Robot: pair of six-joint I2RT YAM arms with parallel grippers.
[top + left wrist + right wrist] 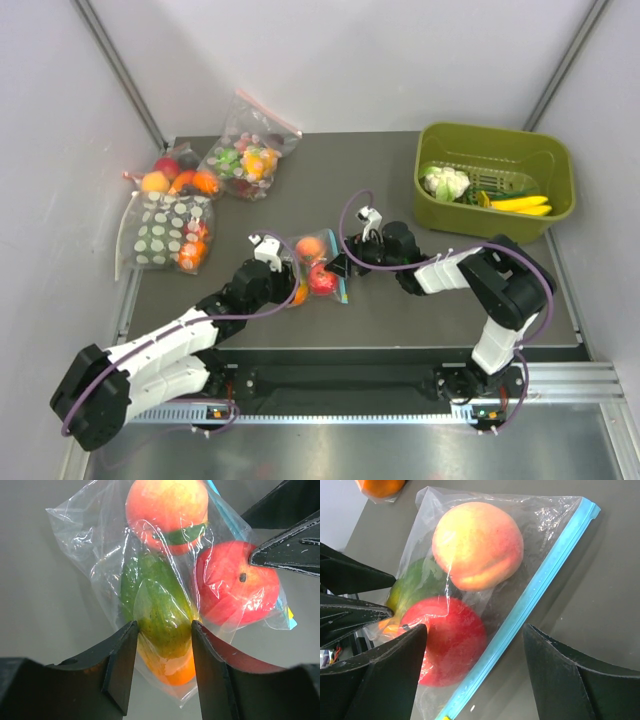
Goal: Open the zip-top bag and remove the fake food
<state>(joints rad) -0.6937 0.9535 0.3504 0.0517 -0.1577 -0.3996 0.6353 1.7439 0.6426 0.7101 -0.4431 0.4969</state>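
we see the zip-top bag (343,292) lying flat on the dark table (450,290), near the front edge and between the two arms. its light-blue zip strip (540,587) runs along the side toward the right arm. all the fake food is inside it: a peach (477,545) at the far end, a red round fruit (452,645) just beside the strip, and a green-and-orange fruit (160,615) at the end toward the left arm. the left gripper (164,627) has its jaws pressed in from both sides on the green-and-orange fruit through the plastic, so it grips the bag there. the right gripper (474,627) is spread wide, one finger on either side of the red round fruit and the zip strip; one fingertip (252,557) touches the plastic over the red fruit, the other stands on the table past the strip, apart from the bag. at the far right sits a green bin (495,128) with a white cauliflower (445,182) and yellow pieces (520,203) in it. at the far left lie a bag with a pink-red zip (262,112), filled with small coloured pieces, and a white-dotted bag (150,235) showing orange fruit at its lower corner.
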